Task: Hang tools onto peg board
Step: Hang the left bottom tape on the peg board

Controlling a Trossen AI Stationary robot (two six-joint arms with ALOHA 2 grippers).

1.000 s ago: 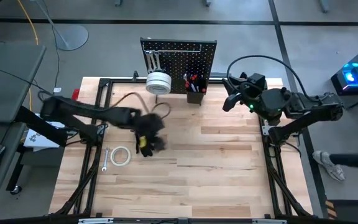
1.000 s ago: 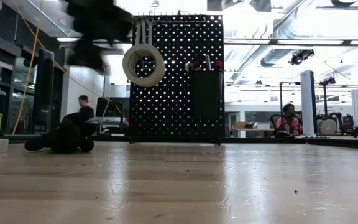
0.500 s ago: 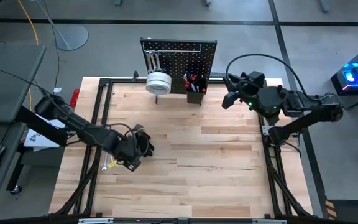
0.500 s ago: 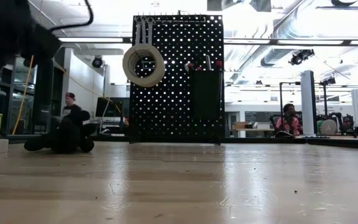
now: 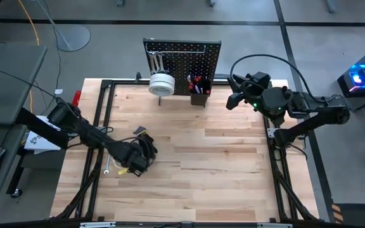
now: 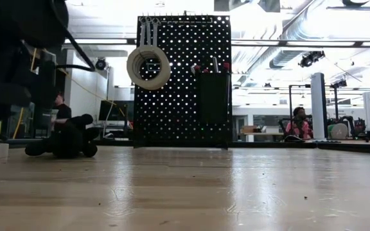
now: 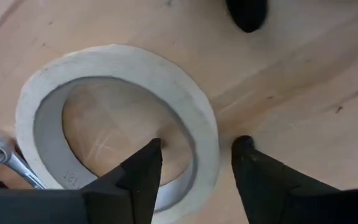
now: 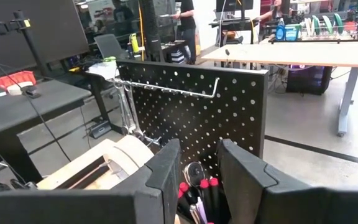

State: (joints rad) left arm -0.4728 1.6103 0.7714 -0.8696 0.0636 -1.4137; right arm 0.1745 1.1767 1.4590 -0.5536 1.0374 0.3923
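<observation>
1 white ring-shaped tape roll [image 7: 114,118] lies flat on the wooden tabletop [image 5: 220,171]. My left gripper [image 7: 194,149] straddles its wall, fingers parted. I should clamp it next. My right gripper [image 8: 197,165] waits unclenched, holding nothing, beside the upright black perforated peg board [image 5: 182,66].

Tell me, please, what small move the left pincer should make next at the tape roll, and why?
Probably close. The left pincer stands open with one finger inside the white tape roll and the other outside, straddling its wall as it lies flat on the table. Closing should grip it for the peg board, where other rolls already hang.
</observation>
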